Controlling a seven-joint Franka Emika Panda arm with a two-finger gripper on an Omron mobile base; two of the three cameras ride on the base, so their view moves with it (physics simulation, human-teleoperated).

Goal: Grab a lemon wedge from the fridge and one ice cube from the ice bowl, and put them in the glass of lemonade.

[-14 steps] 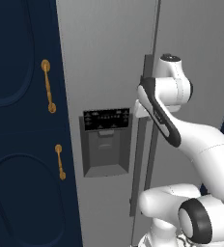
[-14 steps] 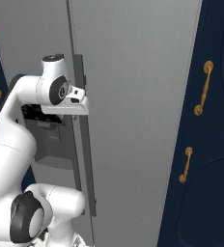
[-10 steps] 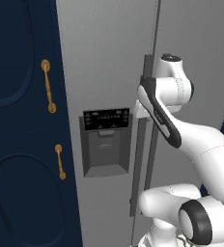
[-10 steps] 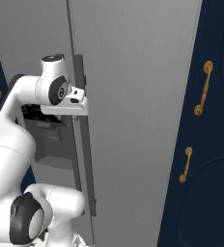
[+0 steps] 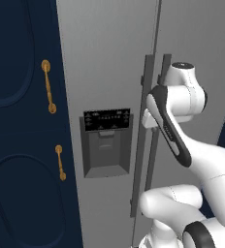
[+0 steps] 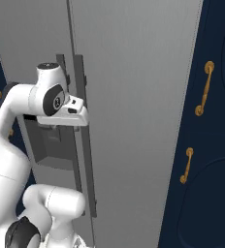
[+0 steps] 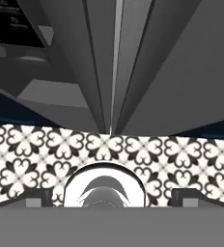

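Jaws are standing wide apart on the gripper [image 7: 112, 198], holding nothing, pointing down along the fridge [image 5: 109, 58] between its two vertical bar handles [image 6: 80, 140], above patterned floor tiles [image 7: 181, 154]. Navy cabinets [image 5: 17, 145] are flanking the fridge.

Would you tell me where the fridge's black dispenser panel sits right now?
The dispenser panel is set in the fridge's left door in the left base view, between the navy cabinet's gold handles and the vertical bar handles.

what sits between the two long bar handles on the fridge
Between the left bar handle and the right bar handle of the fridge runs only the narrow dark seam where the two doors meet, seen in the left base view.
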